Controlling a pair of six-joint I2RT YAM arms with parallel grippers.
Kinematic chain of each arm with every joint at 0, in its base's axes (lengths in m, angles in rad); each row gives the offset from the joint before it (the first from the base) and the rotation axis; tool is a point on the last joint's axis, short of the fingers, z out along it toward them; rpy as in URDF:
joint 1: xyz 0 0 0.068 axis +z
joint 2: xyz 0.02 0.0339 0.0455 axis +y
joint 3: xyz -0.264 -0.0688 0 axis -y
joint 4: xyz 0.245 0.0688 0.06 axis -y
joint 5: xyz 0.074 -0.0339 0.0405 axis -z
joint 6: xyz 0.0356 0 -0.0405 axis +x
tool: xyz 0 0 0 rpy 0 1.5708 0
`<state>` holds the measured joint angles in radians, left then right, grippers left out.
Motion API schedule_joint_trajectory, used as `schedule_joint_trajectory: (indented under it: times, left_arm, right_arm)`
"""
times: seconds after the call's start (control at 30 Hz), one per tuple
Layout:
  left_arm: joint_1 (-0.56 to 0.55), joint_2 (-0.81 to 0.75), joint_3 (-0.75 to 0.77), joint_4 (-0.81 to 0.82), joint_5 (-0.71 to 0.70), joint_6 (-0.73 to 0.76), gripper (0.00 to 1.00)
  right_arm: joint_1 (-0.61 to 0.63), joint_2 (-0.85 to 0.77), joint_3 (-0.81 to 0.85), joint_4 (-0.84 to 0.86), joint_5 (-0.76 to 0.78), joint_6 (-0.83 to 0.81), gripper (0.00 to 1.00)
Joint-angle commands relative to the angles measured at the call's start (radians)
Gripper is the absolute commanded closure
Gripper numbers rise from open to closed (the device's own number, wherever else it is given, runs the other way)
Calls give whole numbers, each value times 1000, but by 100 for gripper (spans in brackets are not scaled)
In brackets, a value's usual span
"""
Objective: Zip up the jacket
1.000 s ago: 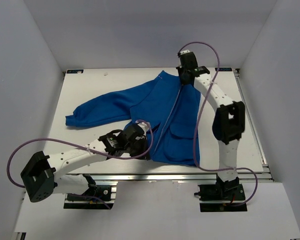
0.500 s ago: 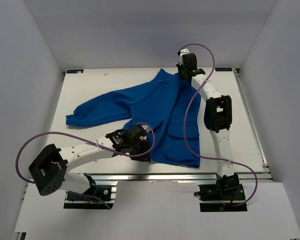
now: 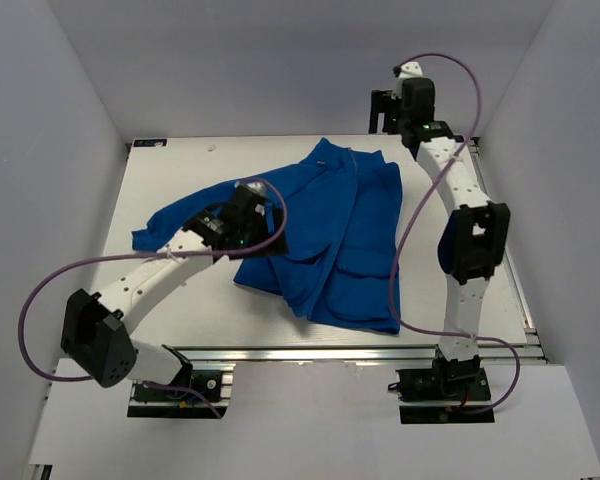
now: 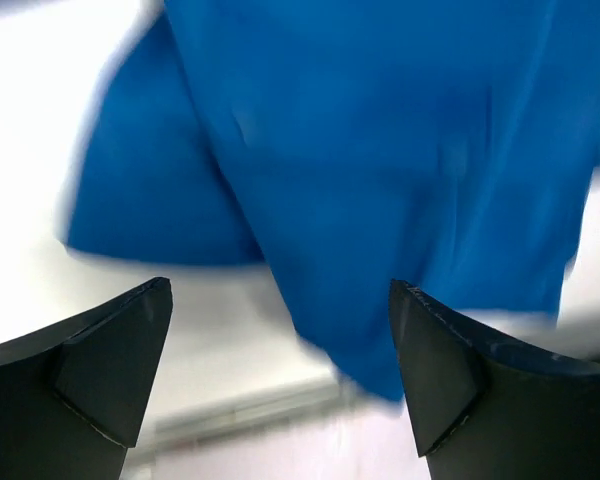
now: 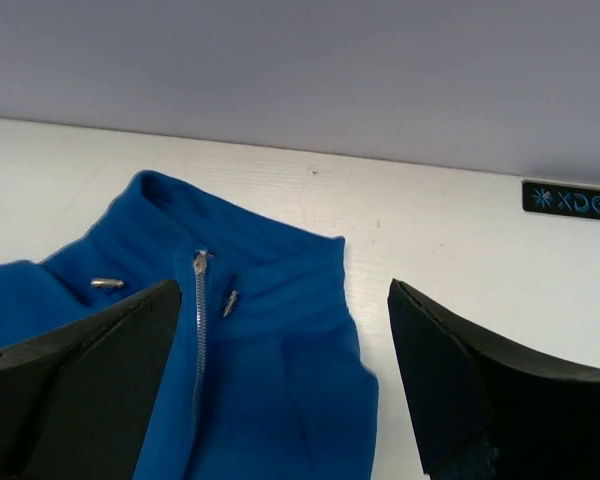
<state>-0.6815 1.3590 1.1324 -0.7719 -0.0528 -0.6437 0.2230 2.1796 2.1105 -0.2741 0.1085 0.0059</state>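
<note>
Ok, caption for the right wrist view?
Right gripper open, clear of the jacket; zipper drawn up to the collar.

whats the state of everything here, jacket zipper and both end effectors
jacket: lying on the table, front closed
zipper: closed up to the collar
left end effector: open, empty, over the jacket
right end effector: open, empty, raised beyond the collar

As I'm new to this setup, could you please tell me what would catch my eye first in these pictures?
The bright blue jacket dominates, spread across the middle of the white table with one sleeve stretched left. Its silver zipper runs up to the collar at the far edge. Both grippers are open and empty: the left gripper hovers over the sleeve side, the right gripper raised beyond the collar.
</note>
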Motion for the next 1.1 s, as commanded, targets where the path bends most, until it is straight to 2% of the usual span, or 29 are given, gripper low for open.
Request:
schedule_joint_trajectory:
  times: [0.0, 0.13, 0.2, 0.33, 0.4, 0.5, 0.57, 0.7, 0.77, 0.87, 0.9, 0.93, 1.0, 1.03, 1.07]
  left_arm:
    - [89, 89, 76, 84, -55, 68, 2]
    - [148, 322, 263, 122, -24, 144, 2]
    - [169, 461, 408, 89, -68, 171, 2]
    - [177, 626, 608, 60, -117, 222, 2]
    - [178, 673, 683, 46, -163, 259, 2]
    - [181, 750, 747, -10, -200, 288, 2]
    - [181, 779, 736, -27, -228, 288, 2]
    - [183, 790, 695, 0, -236, 291, 2]
    - [184, 808, 701, -1, -233, 292, 4]
    - [184, 862, 724, -26, -225, 288, 13]
    - [186, 880, 725, -30, -223, 286, 21]
    - [186, 884, 724, -35, -223, 283, 39]
    - [192, 885, 718, -29, -228, 280, 56]
    - [197, 884, 716, -23, -228, 282, 73]
    - [207, 882, 715, -21, -231, 282, 83]
  right_arm:
    - [-53, -130, -200, -80, -24, 153, 11]
    - [-56, -216, -427, -63, -15, 198, 11]
    - [-54, -230, -513, -77, -16, 218, 11]
    - [-54, -265, -651, -22, -56, 267, 12]
    - [-54, -254, -667, -11, -56, 273, 12]
    - [-56, -218, -653, -22, -41, 278, 12]
    - [-56, -192, -652, -10, -46, 284, 13]
    - [-56, -169, -652, 22, -101, 296, 20]
    - [-56, -153, -646, 29, -101, 307, 26]
    - [-56, -141, -641, 33, -101, 313, 45]
    - [-54, -139, -644, 36, -101, 313, 50]
    - [-56, -138, -646, 38, -99, 310, 62]
    - [-56, -138, -643, 35, -87, 306, 76]
    - [-54, -139, -641, 32, -76, 298, 89]
    - [-56, -139, -638, 23, -69, 295, 94]
